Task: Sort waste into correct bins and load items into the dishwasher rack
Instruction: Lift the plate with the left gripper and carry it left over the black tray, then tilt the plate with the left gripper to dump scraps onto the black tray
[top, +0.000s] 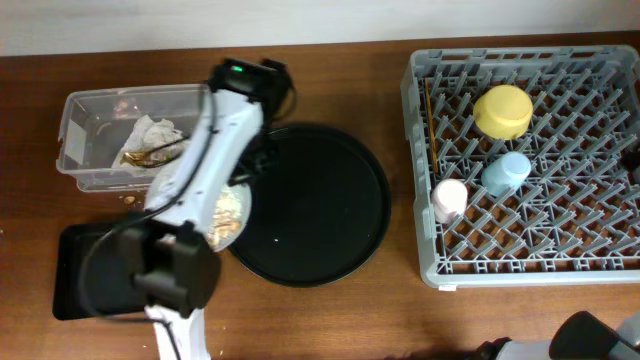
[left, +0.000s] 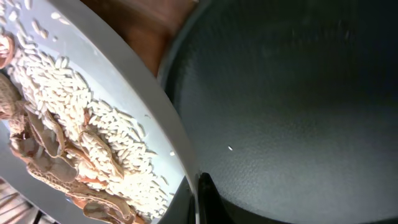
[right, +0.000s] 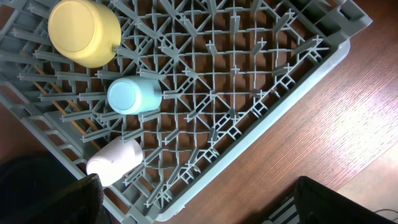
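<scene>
My left gripper (left: 200, 200) is shut on the rim of the pale grey-blue plate (left: 124, 81), at the left edge of the large round black tray (left: 298, 112). The plate (top: 232, 212) carries white rice (left: 106, 143) and brown pieces (left: 37, 149). The crumpled napkin (top: 150, 135) lies in the clear tub (top: 80, 110). The grey rack (top: 418, 200) holds the yellow bowl (top: 503, 110), the blue cup (top: 507, 172), the pink cup (top: 450, 198) and the chopsticks (top: 431, 115). My right gripper (right: 199, 205) is open and empty, over the table beside the rack's rim (right: 280, 106).
The shallow black rectangular tray (top: 75, 270) sits at the front left, partly under my left arm. The round black tray (top: 320, 210) fills the middle of the table. A few scraps lie on the wood in front of the tub.
</scene>
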